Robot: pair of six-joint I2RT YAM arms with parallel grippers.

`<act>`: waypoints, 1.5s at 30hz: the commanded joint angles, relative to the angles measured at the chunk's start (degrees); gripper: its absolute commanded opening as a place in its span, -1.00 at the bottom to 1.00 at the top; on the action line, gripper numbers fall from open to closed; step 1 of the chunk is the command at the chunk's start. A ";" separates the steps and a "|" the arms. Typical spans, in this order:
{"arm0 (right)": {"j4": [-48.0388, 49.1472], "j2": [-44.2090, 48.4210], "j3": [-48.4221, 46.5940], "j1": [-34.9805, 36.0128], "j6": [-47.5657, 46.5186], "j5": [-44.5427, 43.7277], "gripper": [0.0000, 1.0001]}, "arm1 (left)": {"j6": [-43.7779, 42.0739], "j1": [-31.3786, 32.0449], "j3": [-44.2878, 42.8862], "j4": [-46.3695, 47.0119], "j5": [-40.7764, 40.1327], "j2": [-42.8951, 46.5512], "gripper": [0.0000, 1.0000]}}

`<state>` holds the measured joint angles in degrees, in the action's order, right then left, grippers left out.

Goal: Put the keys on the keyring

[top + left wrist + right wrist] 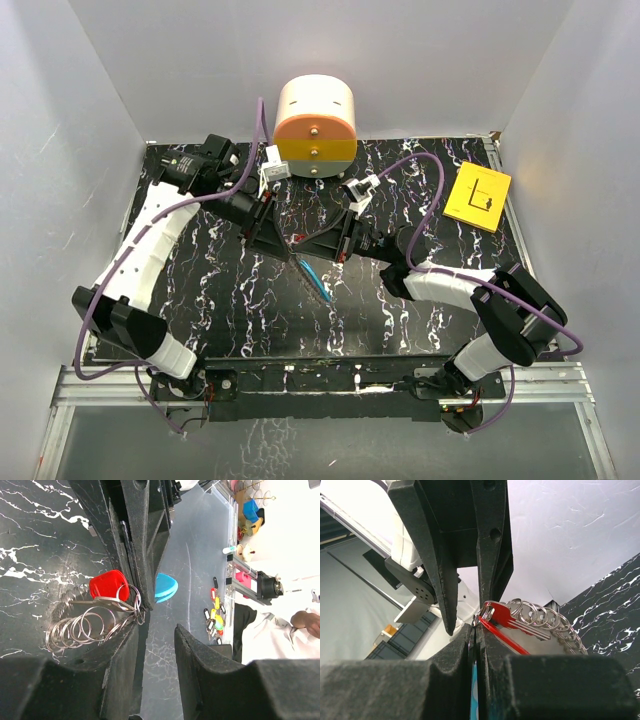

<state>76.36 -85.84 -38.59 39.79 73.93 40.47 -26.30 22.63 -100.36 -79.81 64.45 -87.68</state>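
A key with a red head (107,584) hangs on a small metal ring joined to one long spiral coil; both also show in the right wrist view, key (507,616) and coil (547,620). My right gripper (477,630) is shut on a thin blue piece (167,587) at that small ring, and the blue piece hangs below it (318,280). My left gripper (156,630) is open, tip to tip with the right gripper (335,240), one finger (120,650) against the coil. The pale ribbed coil shows by the red key.
An orange and white cylinder (315,125) stands at the back middle of the black marbled table (230,310). A yellow card (478,195) lies at the back right. White walls close in the left, back and right sides.
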 commanded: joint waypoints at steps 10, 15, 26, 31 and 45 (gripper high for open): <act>0.74 2.00 -4.37 0.34 -2.51 0.51 -0.85 | -2.81 0.61 -0.59 -1.31 -0.06 -0.70 -0.33; -2.88 2.26 -5.37 0.58 -3.60 1.92 -0.84 | -3.38 0.89 -1.00 -1.31 -0.84 -1.10 -0.34; -9.83 2.83 -7.26 1.12 -6.00 5.10 -0.85 | -3.99 1.95 -0.32 -1.39 -1.29 -1.53 -0.39; -11.82 2.72 -7.79 1.31 -6.72 5.95 -0.85 | -4.43 2.28 0.28 -1.32 -1.31 -1.56 -0.41; -16.35 1.12 -10.54 3.23 -8.62 7.32 -0.85 | -5.59 3.03 1.47 -1.31 -1.98 -1.59 -0.45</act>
<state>57.10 -85.21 -44.71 40.77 66.78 48.88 -30.02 24.18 -99.48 -83.79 58.13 -88.92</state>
